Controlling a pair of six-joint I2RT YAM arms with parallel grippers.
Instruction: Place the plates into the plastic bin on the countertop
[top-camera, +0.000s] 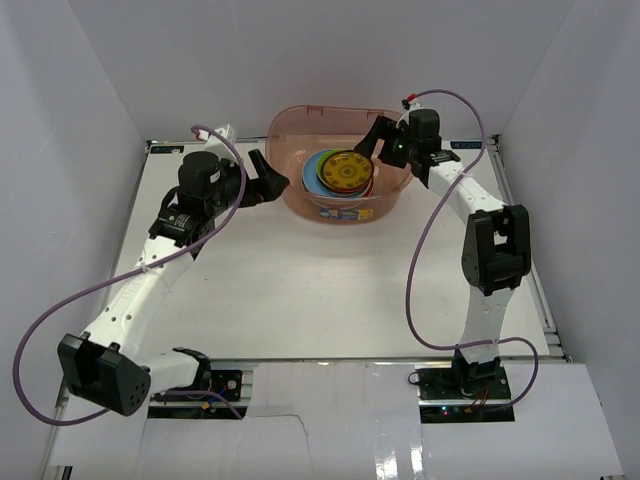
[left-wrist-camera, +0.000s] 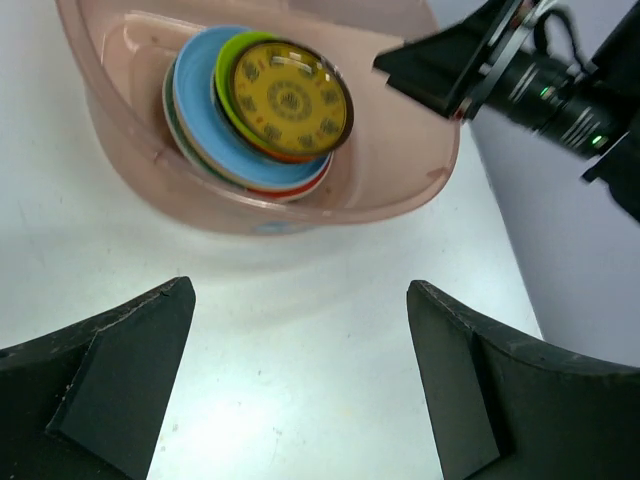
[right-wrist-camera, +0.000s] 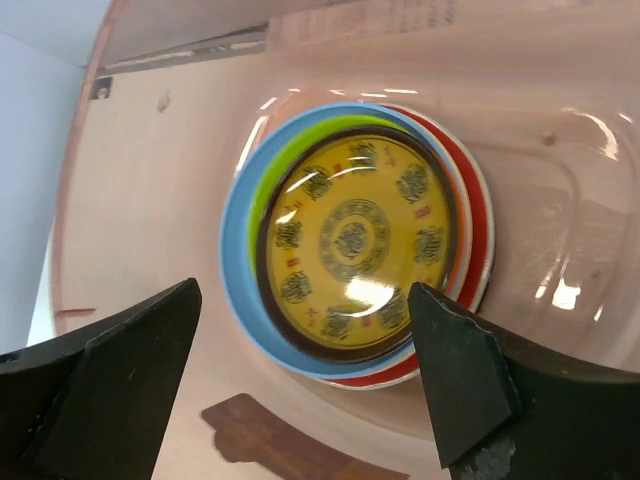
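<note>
1. The plates (top-camera: 340, 173) lie stacked inside the plastic bin (top-camera: 292, 150) at the far middle of the surface (top-camera: 300, 290), with a yellow patterned one on top.
2. The left gripper (top-camera: 266, 180), just left of the bin, is spread wide and empty.
3. The right gripper (top-camera: 372, 140), over the bin's right rim, is spread wide and empty.

Lab robot cell, not a kitchen: flat white rectangular tabletop (top-camera: 300, 300) boxed in by plain white wall panels (top-camera: 80, 100). White-and-black left arm (top-camera: 140, 290) and right arm (top-camera: 490, 250) bolted at its near edge, loose purple cables (top-camera: 410, 290) looping off them.
</note>
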